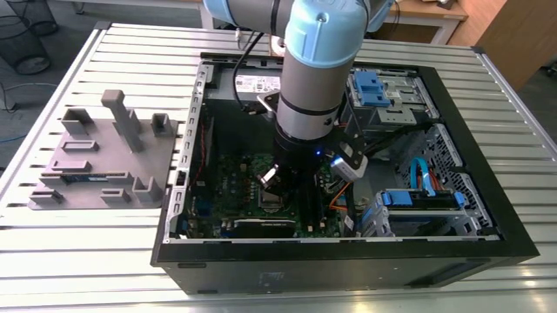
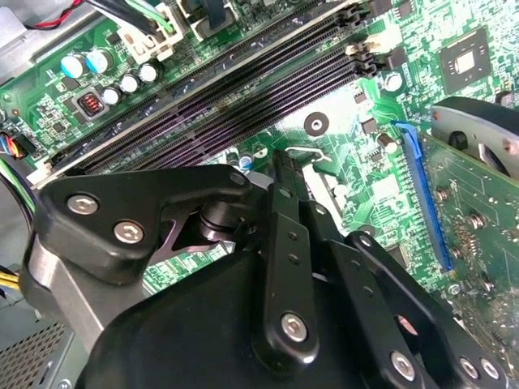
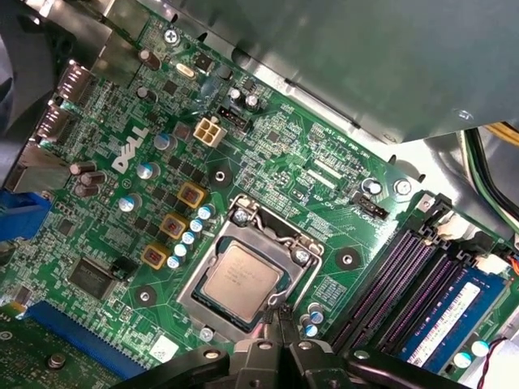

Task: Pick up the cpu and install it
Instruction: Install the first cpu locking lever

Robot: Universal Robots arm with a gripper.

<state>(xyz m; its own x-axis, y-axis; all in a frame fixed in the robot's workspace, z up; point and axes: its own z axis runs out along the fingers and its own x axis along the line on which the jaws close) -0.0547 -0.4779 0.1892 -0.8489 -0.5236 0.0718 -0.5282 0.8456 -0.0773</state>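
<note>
1. Arm: grey metal tube w/ pale-blue joint cap; black band round the tube.
2. Wrist section below is black, w/ a small blue light and a grey-white camera module on one side.
3. Black cable runs along the tube.
4. Gripper: matte black linkage plates w/ silver screw heads in both wrist views.

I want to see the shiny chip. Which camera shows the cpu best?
The first wrist view: the cpu lies flat in its socket frame, its silver top in plain sight. The exterior view has the arm over that spot.
</note>
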